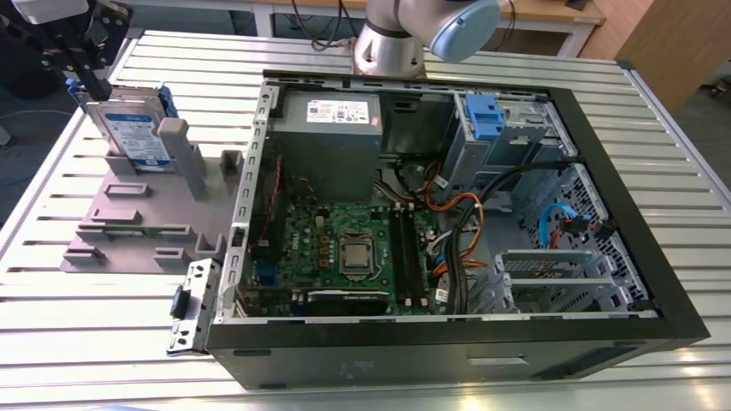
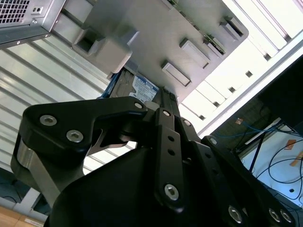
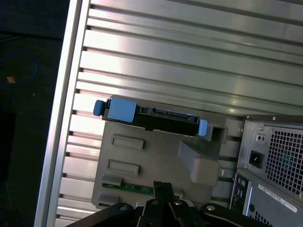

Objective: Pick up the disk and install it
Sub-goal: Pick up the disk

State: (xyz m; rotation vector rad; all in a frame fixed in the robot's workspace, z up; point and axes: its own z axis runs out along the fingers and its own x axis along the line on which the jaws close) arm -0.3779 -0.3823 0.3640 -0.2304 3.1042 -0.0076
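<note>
tool [image 1: 89,79] hangs at the exterior view's far left, right over the disk [image 1: 132,133], and whether they touch i can't tell. in the first wrist view its tips [image 3: 161,186] are clenched together, nothing between them. the disk stands on edge in the grey stand [image 1: 126,201], blue bracket up, on the slatted bench [image 1: 92,325]. just beside the stand lies the open computer case [image 1: 457,214].

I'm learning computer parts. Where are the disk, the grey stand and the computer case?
disk [image 1: 129,128], exterior view, on its labelled face.
grey stand [image 1: 120,207], exterior view, on its flat base.
computer case [image 1: 457,347], exterior view, on its black outer wall.
</note>
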